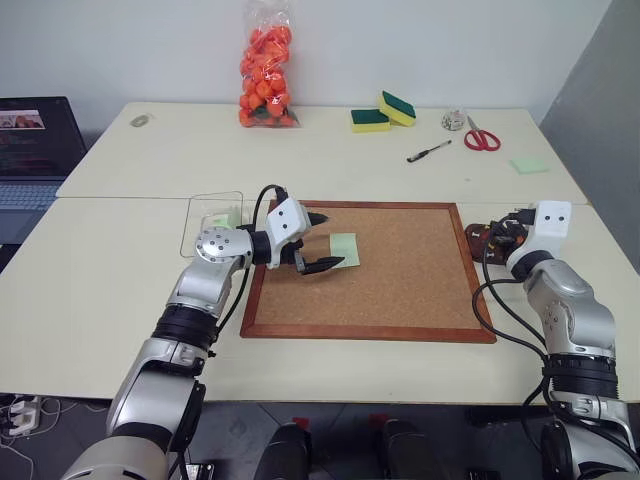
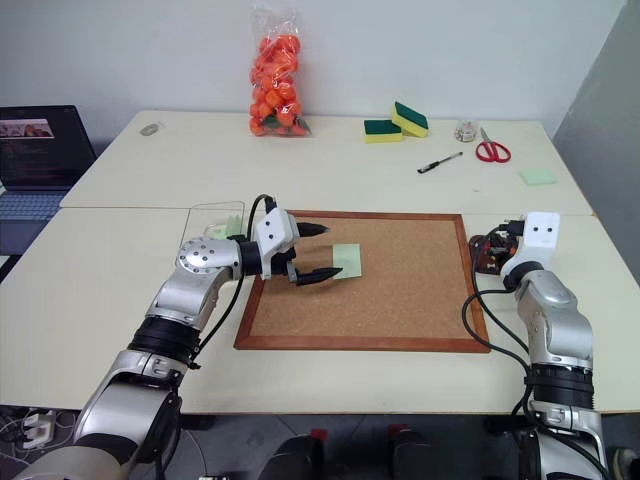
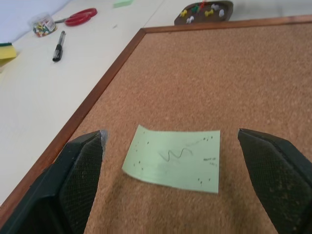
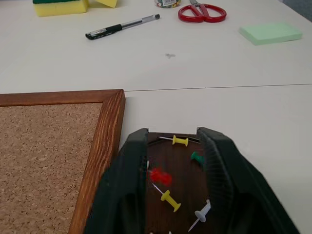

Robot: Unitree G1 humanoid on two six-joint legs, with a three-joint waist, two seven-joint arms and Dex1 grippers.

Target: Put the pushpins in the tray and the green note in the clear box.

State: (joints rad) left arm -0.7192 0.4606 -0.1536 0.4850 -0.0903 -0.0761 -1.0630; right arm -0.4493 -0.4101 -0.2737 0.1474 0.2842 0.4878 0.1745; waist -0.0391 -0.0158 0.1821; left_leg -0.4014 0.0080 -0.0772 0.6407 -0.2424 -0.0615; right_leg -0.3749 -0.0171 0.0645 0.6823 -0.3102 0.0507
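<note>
Black fingers [image 3: 83,170] of the left claw [image 1: 318,241] stand wide apart, one on each side of the green note [image 3: 174,158], which lies flat on the cork board [image 1: 400,270] and is not gripped. In the head views this claw hovers just beside the note, near the board's left frame. The right claw [image 4: 173,170] sits directly over the tray [image 4: 175,161], fingers partly open with nothing between them. Pushpins [image 4: 168,183] lie in the tray: red, yellow, green and white ones can be seen. No pin can be seen on the cork surface or in the note, so the pushpin part appears complete. The note part remains: the note must be gripped, lifted and placed in the clear box [image 1: 212,222], which stands on the table [image 1: 100,290] just left of the board. Pale-green material already shows inside the box, but its form cannot be made out. The right claw's fingers cover much of the tray, so the full pin count is hidden. A small container of pins [image 3: 43,24] beside the red scissors [image 1: 482,137] is too small to read in detail.
</note>
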